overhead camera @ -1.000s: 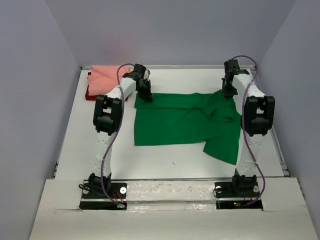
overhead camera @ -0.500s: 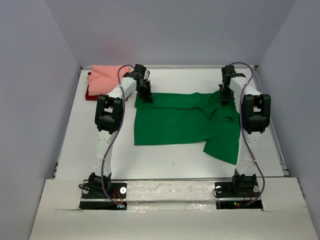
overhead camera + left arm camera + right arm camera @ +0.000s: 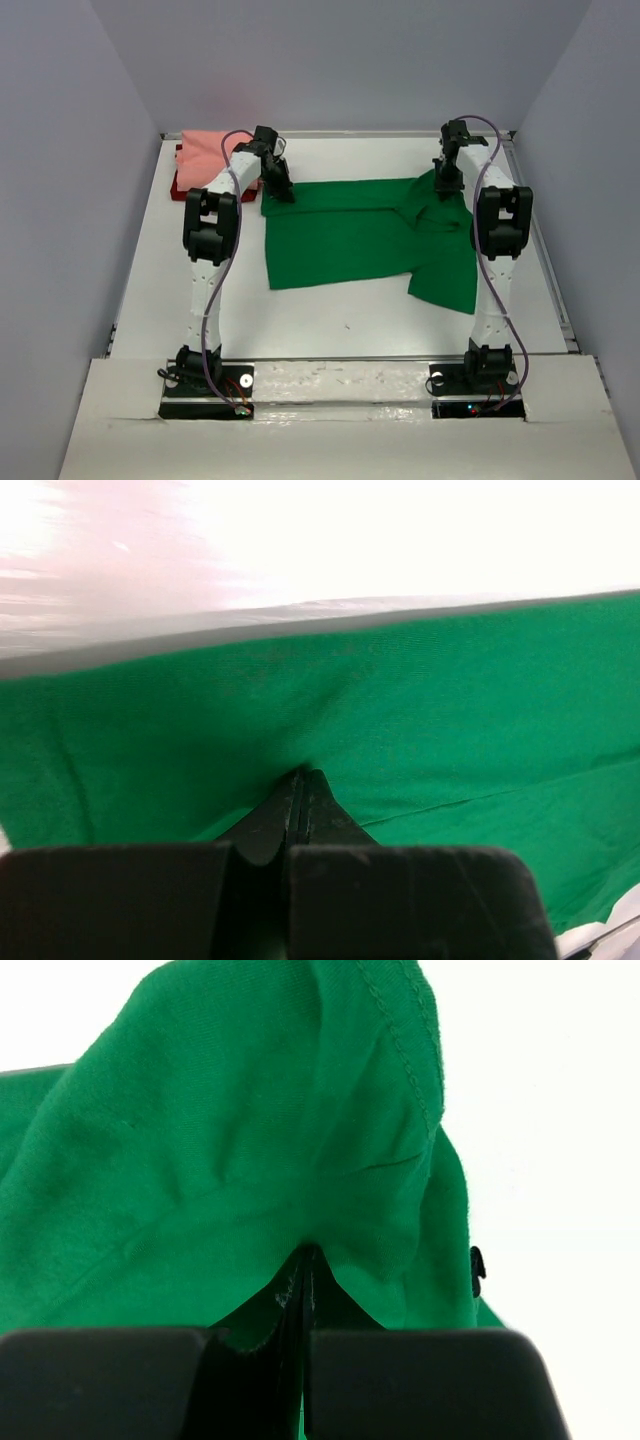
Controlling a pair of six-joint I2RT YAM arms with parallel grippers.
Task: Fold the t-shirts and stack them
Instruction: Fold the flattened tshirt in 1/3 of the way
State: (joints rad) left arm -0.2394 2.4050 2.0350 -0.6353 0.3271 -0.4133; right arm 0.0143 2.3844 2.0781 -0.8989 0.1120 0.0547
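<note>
We see the green t-shirt (image 3: 355,235) spread over the middle of the white counter (image 3: 330,320). Its far edge runs almost straight from left to right, and one part of the cloth hangs out toward the near right. Our left hand (image 3: 277,190) sits at the shirt's far left corner and our right hand (image 3: 447,183) at its far right corner, where the cloth is bunched and creased. In the left wrist view the two dark fingers are pressed together on the green cloth, which rises to a small peak at their tips, so this hand is pinching the shirt. The fabric stretches away smooth on both sides, with the bright counter beyond it. In the right wrist view the fingers are likewise closed on a gathered fold of the same shirt, and a stitched hem curves up and over above the tips. The salmon pink shirt (image 3: 205,150) lies in the far left corner of the counter, resting on the dark red shirt (image 3: 180,189), of which only a strip shows along the near left side. That pile is near the green shirt's far left corner. Our left arm covers the space between them, so we cannot tell whether they touch.
</note>
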